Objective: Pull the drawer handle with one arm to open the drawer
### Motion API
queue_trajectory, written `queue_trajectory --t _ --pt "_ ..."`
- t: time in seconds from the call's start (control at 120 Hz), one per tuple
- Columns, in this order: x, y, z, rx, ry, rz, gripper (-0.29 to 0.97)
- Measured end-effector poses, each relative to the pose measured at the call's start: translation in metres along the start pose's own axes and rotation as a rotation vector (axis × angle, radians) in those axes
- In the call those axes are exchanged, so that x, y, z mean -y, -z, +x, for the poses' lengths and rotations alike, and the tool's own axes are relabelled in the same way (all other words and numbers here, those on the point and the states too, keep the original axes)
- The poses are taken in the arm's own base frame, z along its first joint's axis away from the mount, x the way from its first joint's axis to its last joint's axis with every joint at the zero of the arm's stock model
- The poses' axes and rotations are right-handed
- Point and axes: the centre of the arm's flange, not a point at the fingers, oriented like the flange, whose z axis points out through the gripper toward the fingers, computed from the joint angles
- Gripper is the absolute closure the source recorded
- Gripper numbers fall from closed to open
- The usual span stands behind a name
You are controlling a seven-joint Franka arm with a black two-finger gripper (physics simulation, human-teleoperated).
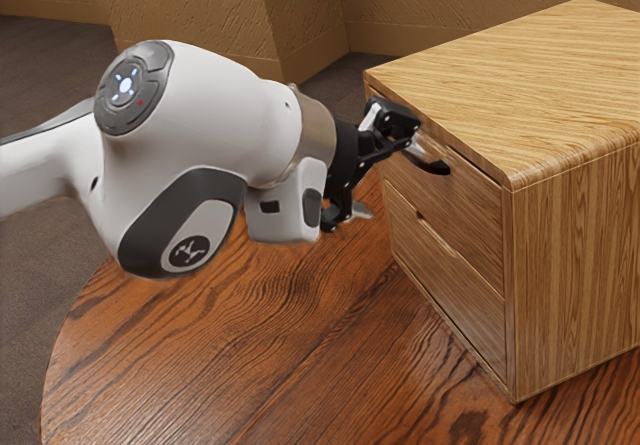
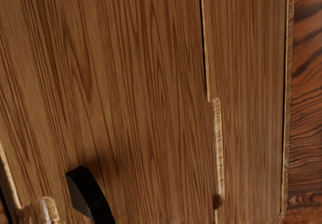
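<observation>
Seemingly the gripper is sitting at the handle of the top drawer, toward three o'clock in the exterior view; whether the jaws are pinching it I cannot tell. Pulling straight toward nine o'clock is looking safest.

There is 1 wooden cabinet, and it has 2 drawers: 1 upper drawer and 1 lower drawer. There is 1 handle, on the upper drawer. 1 round desk carries the cabinet. There is 1 white arm with 1 black end effector, which has 2 fingers.
</observation>
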Motion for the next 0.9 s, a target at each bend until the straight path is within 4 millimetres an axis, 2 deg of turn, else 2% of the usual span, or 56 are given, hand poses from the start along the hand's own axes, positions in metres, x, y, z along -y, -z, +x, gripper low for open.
queue_trajectory --t 0.267,0.392,0.725,0.9 --pt "0.000 -0.008 -0.008 0.006 0.009 0.001 0.02" --pt "-0.003 -0.024 -0.008 -0.002 0.012 -0.012 0.02" --pt "-0.007 -0.038 -0.018 0.004 0.026 -0.015 0.02" --pt "0.009 -0.034 -0.020 0.016 0.003 -0.014 0.02"
